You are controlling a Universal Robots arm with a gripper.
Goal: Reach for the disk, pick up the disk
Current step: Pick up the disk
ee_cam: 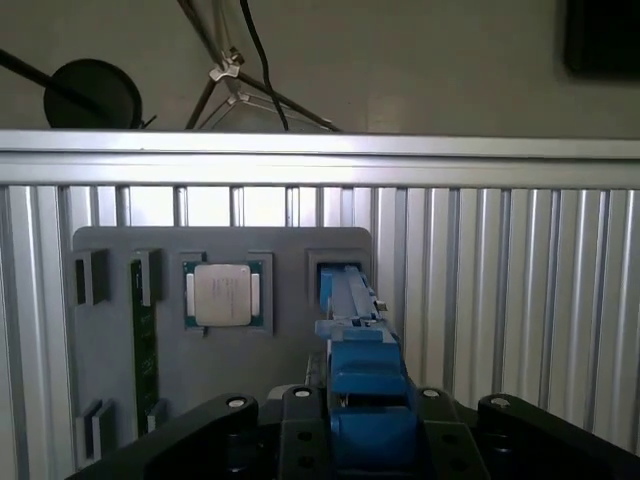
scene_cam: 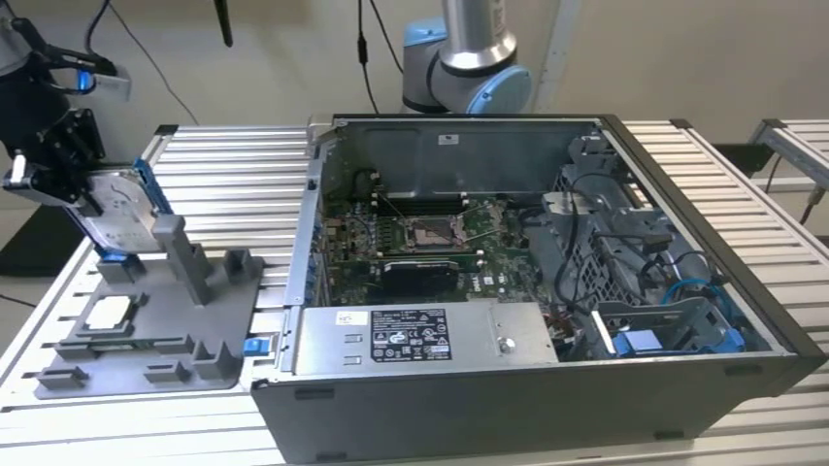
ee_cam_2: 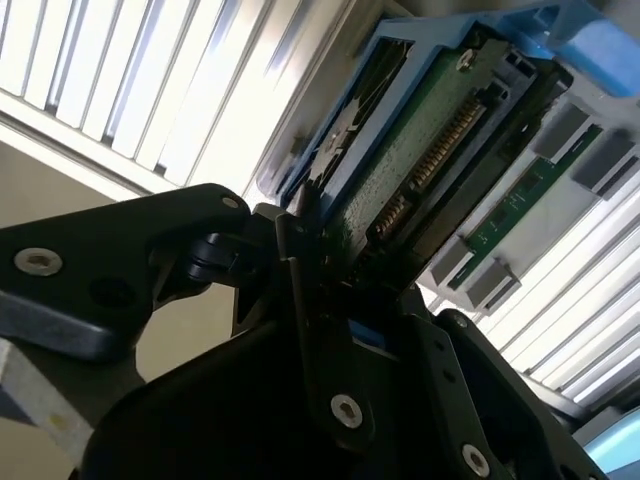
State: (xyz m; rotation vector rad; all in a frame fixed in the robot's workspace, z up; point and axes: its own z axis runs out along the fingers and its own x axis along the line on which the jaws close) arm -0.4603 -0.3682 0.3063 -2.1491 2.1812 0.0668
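The disk (scene_cam: 126,206) is a silver drive in a blue frame, standing tilted on edge at the exterior view's left. Its lower end is at a slot in the back corner of the grey fixture tray (scene_cam: 194,320). My gripper (scene_cam: 93,206) is shut on the disk from the side. In the second wrist view the disk's green circuit side (ee_cam_2: 425,150) runs out from between the black fingers (ee_cam_2: 300,270). In the first wrist view its blue frame edge (ee_cam: 352,330) sits between the jaws, reaching toward the tray slot (ee_cam: 335,272).
On the tray lie a square silver chip (scene_cam: 107,313) (ee_cam: 227,295) and a green memory stick (ee_cam: 143,330). An open computer case (scene_cam: 518,291) stands just to the exterior view's right of the tray, on a slatted aluminium table (scene_cam: 233,165).
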